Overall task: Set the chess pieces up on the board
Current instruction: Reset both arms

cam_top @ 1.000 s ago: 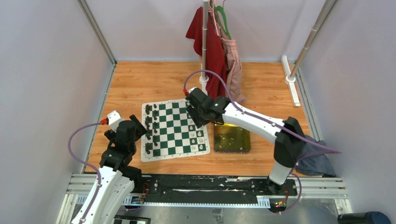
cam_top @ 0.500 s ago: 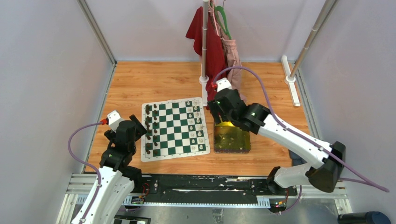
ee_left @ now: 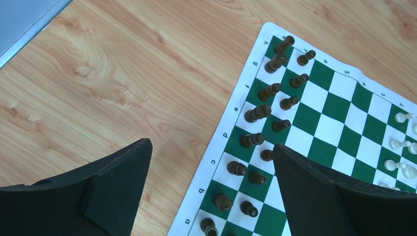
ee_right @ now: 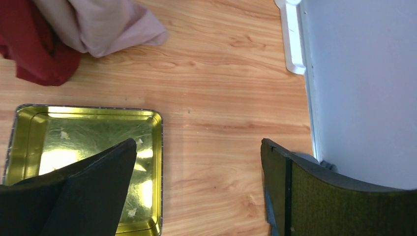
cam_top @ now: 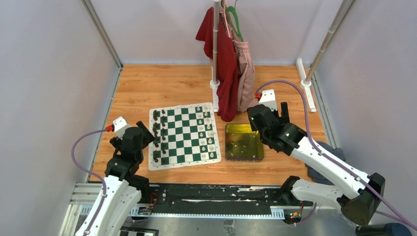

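Observation:
The green-and-white board [cam_top: 183, 138] lies left of centre on the wooden table. Cream-white chess pieces [cam_top: 209, 132] stand in its two right-hand columns, and dark brown men [cam_top: 156, 137] fill the two left-hand ones. My left gripper [cam_top: 142, 132] hovers open over the board's left edge. In the left wrist view the left gripper [ee_left: 210, 146] has nothing between its fingers; below it are the board [ee_left: 339, 105] and, at the far right, cream pieces [ee_left: 401, 118]. My right gripper [cam_top: 269, 123] hangs open and empty past the tray's far right corner, and the right wrist view shows the same gripper [ee_right: 197, 145] above the tray's edge and bare wood.
A yellow-green metal tray [cam_top: 244, 129] sits right of the board, and its rim [ee_right: 160, 147] shows under my right gripper's left finger. Red and pink clothes [cam_top: 230, 59] hang on a stand behind. A grey cloth [cam_top: 330, 164] lies at the right, by a white rail [cam_top: 306, 83].
My right arm has swung from above the board's far right corner, across the tray, to the tray's right side. The left arm has not moved.

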Available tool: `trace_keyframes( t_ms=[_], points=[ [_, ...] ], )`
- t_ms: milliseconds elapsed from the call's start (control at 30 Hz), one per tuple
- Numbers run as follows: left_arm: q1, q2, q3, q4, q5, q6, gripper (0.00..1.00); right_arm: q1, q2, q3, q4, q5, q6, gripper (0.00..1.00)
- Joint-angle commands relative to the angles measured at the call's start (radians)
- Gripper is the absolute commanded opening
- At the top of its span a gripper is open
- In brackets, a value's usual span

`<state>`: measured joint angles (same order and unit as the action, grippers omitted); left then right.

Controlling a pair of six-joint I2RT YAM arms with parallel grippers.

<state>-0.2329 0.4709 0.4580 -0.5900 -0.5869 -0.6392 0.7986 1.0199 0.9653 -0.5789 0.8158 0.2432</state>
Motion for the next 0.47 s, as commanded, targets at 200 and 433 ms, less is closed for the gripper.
trace_keyframes(
  t_ms=[200,433],
  points=[
    [-0.008,0.011,0.009,-0.004,0.003,0.007,1.00,-0.037,0.006,-0.015,-0.196,0.150,0.188,1.00],
    [-0.008,0.005,0.007,-0.004,0.000,0.007,1.00,-0.081,-0.082,-0.058,-0.155,0.061,0.137,0.97]
  ],
)
